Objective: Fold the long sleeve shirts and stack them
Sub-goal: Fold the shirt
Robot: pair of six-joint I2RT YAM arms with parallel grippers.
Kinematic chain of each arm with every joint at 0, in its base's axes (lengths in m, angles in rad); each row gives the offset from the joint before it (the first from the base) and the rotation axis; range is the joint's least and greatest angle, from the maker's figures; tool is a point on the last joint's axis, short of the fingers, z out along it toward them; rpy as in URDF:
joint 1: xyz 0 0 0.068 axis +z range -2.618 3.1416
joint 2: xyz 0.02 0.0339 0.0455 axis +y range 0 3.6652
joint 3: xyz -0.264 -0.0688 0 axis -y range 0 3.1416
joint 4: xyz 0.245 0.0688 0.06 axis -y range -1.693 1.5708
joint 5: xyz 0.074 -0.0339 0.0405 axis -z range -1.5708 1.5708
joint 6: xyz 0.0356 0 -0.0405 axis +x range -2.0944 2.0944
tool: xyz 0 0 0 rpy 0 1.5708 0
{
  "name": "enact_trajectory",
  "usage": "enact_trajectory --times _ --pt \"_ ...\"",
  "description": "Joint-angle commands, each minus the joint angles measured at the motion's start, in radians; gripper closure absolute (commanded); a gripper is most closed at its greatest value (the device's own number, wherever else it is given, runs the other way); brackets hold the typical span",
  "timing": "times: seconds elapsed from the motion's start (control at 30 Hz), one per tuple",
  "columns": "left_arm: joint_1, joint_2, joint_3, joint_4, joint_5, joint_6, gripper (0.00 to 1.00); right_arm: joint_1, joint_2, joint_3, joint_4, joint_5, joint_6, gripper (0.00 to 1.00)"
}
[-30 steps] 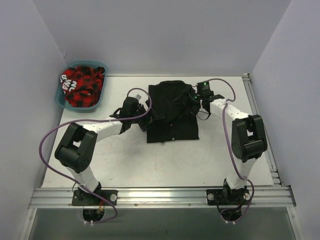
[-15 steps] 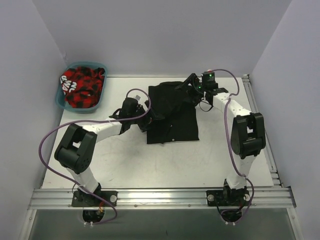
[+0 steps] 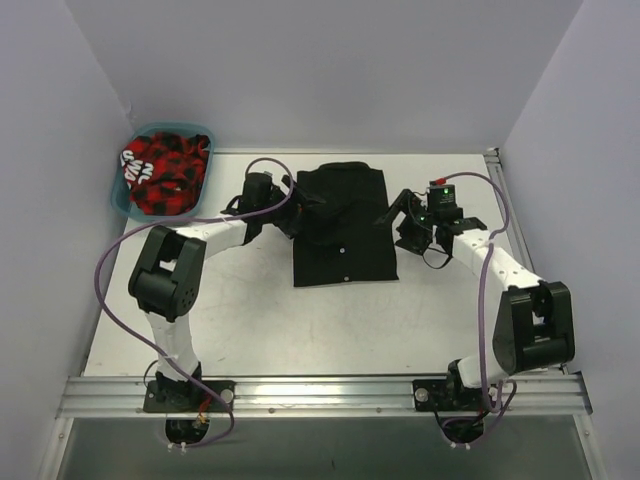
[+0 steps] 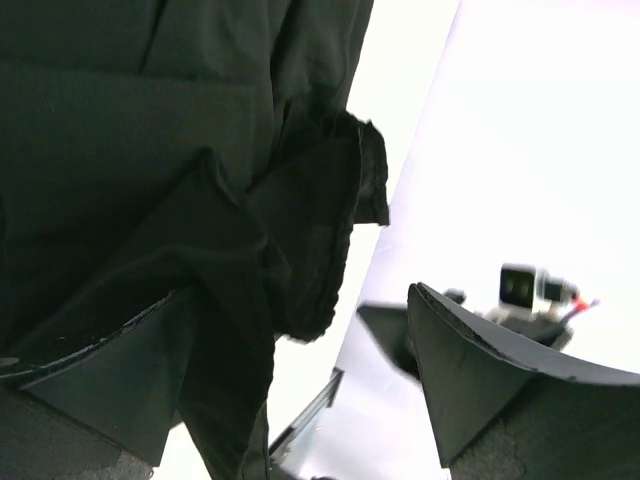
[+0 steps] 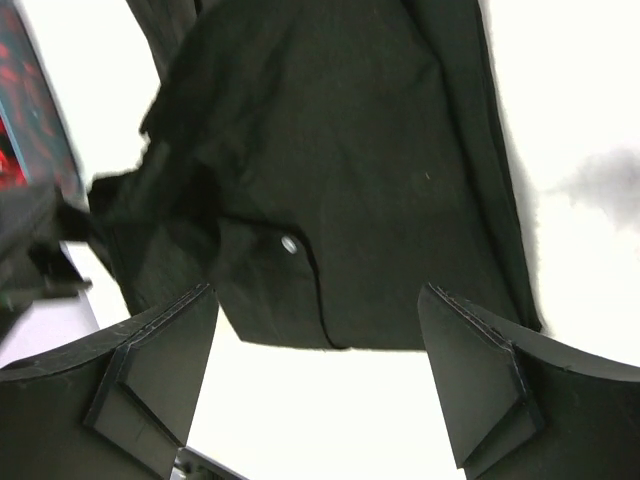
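Observation:
A plain black long sleeve shirt (image 3: 343,232) lies flat mid-table, partly folded, with pale buttons down its middle. My left gripper (image 3: 303,207) is at the shirt's upper left edge. In the left wrist view (image 4: 300,390) its jaws stand wide apart, and a black sleeve cuff (image 4: 320,230) hangs against the left finger (image 4: 110,380). My right gripper (image 3: 398,222) is open and empty just right of the shirt. In the right wrist view (image 5: 320,380) it hovers over bare table, with the shirt's edge and a button (image 5: 289,244) ahead.
A teal basket (image 3: 122,202) with red and black cloth (image 3: 165,170) stands at the far left corner. Grey walls close in the back and both sides. A metal rail (image 3: 320,392) runs along the near edge.
My right gripper moved away from the shirt's upper right part and drew back to the right and nearer. My left gripper moved farther along the shirt's left edge. The shirt now lies flatter.

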Motion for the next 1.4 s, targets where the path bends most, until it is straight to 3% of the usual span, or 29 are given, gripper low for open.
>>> enact_trajectory --times 0.0,0.3,0.47,0.7,0.8,0.83,0.97,1.1,1.37 --pt "0.019 0.047 0.085 0.065 0.021 -0.078 0.07 0.015 -0.092 -0.039 -0.035 0.021 -0.074 0.16" --pt "0.064 0.154 0.241 0.053 -0.032 -0.153 0.06 0.051 -0.197 -0.086 -0.118 0.105 -0.152 0.16" --pt "0.080 0.195 0.337 -0.068 -0.040 -0.112 0.05 0.052 -0.218 -0.104 -0.149 0.154 -0.169 0.17" --pt "0.085 0.065 0.228 -0.194 -0.096 0.095 0.03 0.051 -0.181 -0.101 -0.158 0.188 -0.192 0.22" --pt "0.068 -0.034 0.197 -0.317 -0.139 0.266 0.03 0.051 -0.140 -0.081 -0.158 0.209 -0.192 0.32" --pt "0.058 -0.091 0.165 -0.348 -0.191 0.307 0.03 0.051 -0.125 -0.073 -0.158 0.210 -0.192 0.39" --pt "-0.027 -0.217 0.044 -0.469 -0.330 0.485 0.03 0.054 -0.037 -0.053 -0.146 0.210 -0.171 0.52" --pt "-0.097 -0.285 -0.093 -0.481 -0.383 0.534 0.03 0.054 0.012 -0.059 -0.115 0.232 -0.160 0.53" --pt "-0.193 -0.239 -0.174 -0.497 -0.425 0.539 0.03 0.057 0.093 -0.095 -0.055 0.194 -0.143 0.62"
